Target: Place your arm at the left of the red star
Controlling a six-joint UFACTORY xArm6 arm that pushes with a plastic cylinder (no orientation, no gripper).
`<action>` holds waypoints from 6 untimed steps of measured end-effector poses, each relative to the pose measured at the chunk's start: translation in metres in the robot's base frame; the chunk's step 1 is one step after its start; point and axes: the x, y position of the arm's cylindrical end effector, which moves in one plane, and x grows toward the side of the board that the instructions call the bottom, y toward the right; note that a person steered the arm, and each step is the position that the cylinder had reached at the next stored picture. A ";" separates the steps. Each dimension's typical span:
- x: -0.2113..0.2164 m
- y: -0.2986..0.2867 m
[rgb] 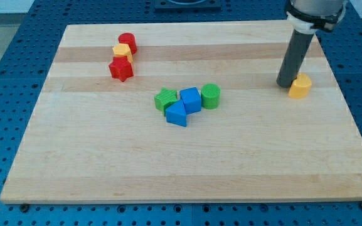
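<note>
Currently my tip [285, 84] is sitting bare beside a yellow block [300, 87], grasping nothing.
Crossing toward the red star [121, 69] is risking scattering the central blue cube [191, 100].

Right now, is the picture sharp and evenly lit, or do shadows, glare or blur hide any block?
Camera view: light is even and soft, with no strong glare on the wooden board. Blocks look sharp; the red star casts only a faint shadow. My tip is in focus, just left of the yellow block. The board's edges taper toward the view's top from perspective; nothing is hidden.
</note>
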 end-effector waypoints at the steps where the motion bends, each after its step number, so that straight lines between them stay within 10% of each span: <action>1: -0.025 -0.051; 4: 0.036 -0.332; 6: -0.044 -0.454</action>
